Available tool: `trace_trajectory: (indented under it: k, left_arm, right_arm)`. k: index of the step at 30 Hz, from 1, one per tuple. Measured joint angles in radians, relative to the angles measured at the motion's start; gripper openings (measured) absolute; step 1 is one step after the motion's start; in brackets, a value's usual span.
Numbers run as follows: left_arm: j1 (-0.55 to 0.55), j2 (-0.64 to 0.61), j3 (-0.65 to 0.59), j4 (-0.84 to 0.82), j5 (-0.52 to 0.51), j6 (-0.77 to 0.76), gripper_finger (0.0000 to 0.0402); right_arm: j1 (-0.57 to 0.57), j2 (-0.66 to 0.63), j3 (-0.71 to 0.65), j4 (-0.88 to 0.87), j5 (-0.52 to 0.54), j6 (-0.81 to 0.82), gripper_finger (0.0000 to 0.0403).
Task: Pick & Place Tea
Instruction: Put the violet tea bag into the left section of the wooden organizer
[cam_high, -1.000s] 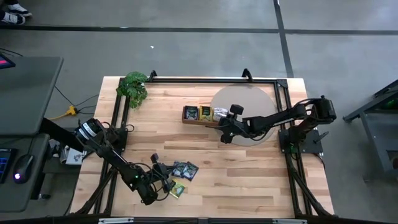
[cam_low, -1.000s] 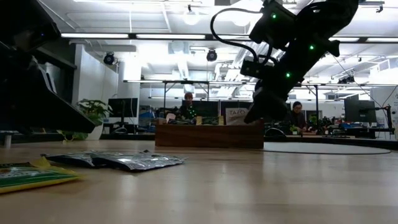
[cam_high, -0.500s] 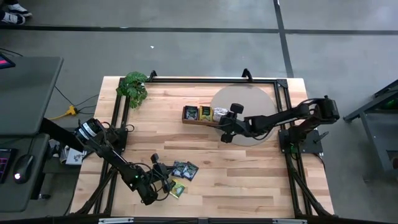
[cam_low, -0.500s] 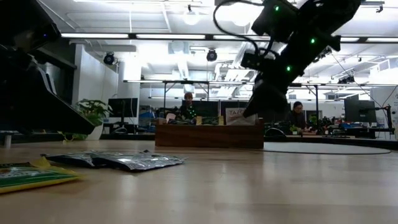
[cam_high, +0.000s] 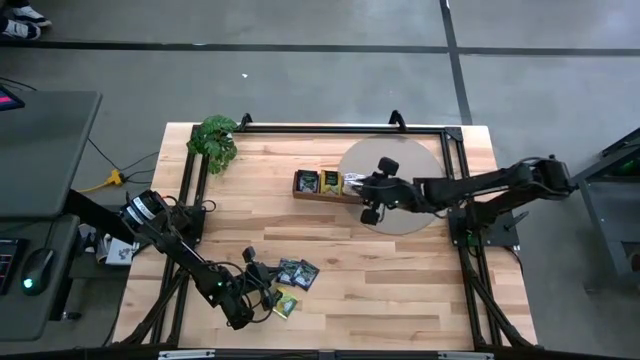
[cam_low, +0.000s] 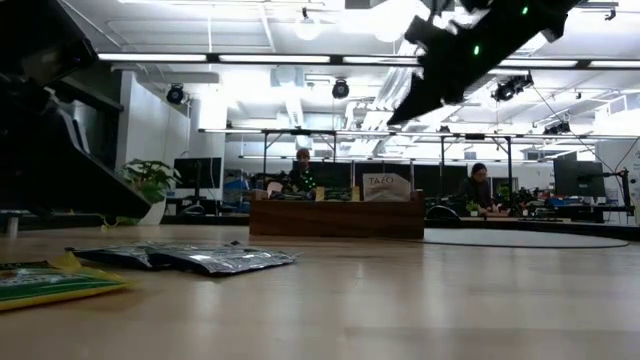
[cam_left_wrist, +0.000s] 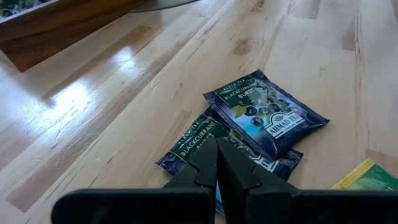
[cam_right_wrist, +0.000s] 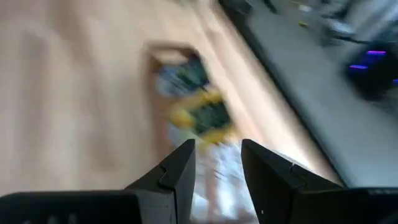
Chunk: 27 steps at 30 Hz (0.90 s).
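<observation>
Where the counter's near edge sits: left gripper (cam_high: 262, 290) low over the pale wooden counter (cam_high: 400, 290), jaws pressed together with nothing between them, tips just above the loose sachets.
Loose tea, near: two dark blue-black square paper sachets (cam_left_wrist: 267, 112) overlapping on the counter; a yellow-green sachet (cam_high: 286, 306) just beside them, nearer the front edge.
Low view, foreground: silver-grey flat sachets (cam_low: 215, 257) lying flat; the yellow-green one at the picture's left edge.
Mid counter: brown wooden three-compartment tray (cam_high: 322, 195), lengthwise across the counter, each compartment holding sachets standing on edge, dark, yellow and pale.
Grey round mat (cam_high: 405, 160): touches the tray's right end.
Right gripper (cam_high: 372, 192): raised above the mat, just beside the tray's right end; jaws parted, nothing between them.
Far left corner: leafy green plant (cam_high: 215, 140).
Beyond the counter: people seated at desks in the room, seen in the low view.
</observation>
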Motion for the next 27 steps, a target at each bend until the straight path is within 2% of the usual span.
trace_trajectory:
  k: [4,7,12,15,19,21,27]
  left_arm:
    - [0.0,0.0,0.0,0.0,0.004,0.0,0.0001]
    - [0.0,0.0,0.0,0.0,0.006,0.0,0.0001]
    - [0.0,0.0,0.0,0.001,0.011,0.0,0.0001]
    - [0.0,0.0,0.0,0.008,0.013,0.0,0.0001]
    - [0.0,0.0,0.0,0.033,0.039,0.01,0.0001]
    - [0.0,0.0,0.0,0.085,0.064,0.062,0.0001]
    - [0.059,-0.001,0.001,0.282,0.154,0.245,0.0001]
  right_arm:
    - [0.026,-0.027,0.0,0.074,-0.199,0.084,0.0126]
    - [0.079,-0.015,0.0,0.134,-0.259,0.149,0.0123]
    - [0.203,0.047,0.0,0.232,-0.257,0.222,0.0093]
    - [0.274,0.094,0.0,0.291,-0.222,0.244,0.0063]
    - [0.334,0.154,0.0,0.343,-0.182,0.273,0.0018]
    - [0.352,0.18,0.0,0.362,-0.173,0.287,0.0005]
    - [0.362,0.284,0.0,0.444,-0.154,0.311,0.0033]
